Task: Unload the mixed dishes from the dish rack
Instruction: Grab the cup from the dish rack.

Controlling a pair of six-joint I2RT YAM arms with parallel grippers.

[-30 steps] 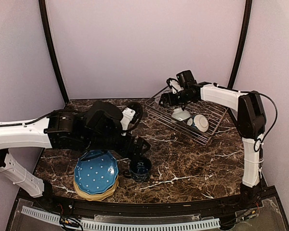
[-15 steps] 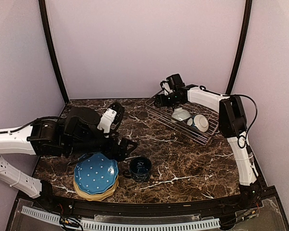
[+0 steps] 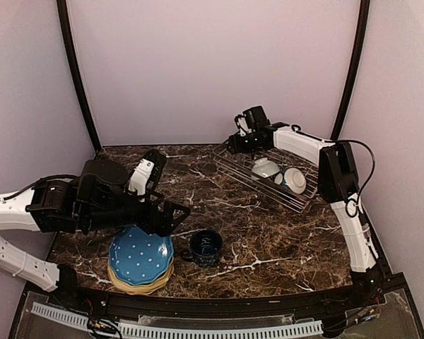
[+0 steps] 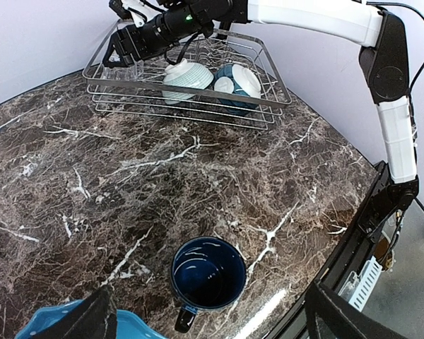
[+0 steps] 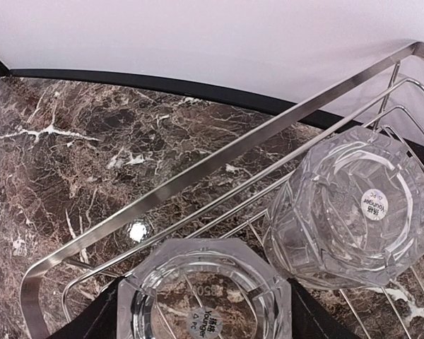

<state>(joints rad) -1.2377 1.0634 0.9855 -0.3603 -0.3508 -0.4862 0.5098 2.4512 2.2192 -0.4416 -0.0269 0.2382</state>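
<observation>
Two clear tumblers point(image 5: 350, 212) in rack point(image 5: 198, 176) plain only from right wrist, right fingers point(image 5: 92, 325) flanking six o'clock tumbler point(image 5: 206, 296), grip unclear, left fingers point(image 4: 85, 321) spread above and left of mug point(image 4: 208, 275)

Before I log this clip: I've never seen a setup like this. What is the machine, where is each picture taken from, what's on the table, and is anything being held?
It is two robot arms bolted at the near edge of a marble table, each ending in a two-finger gripper. The wide picture comes from a fixed camera above and behind them. The other two come from cameras on the wrists. On the table sit a stack of plates, a blue dotted one on top, and a navy mug. The wire dish rack at the far right holds two bowls and two glass tumblers. The left gripper is open and empty. The right gripper has a finger either side of the nearer tumbler; whether it grips it yet is unclear.
</observation>
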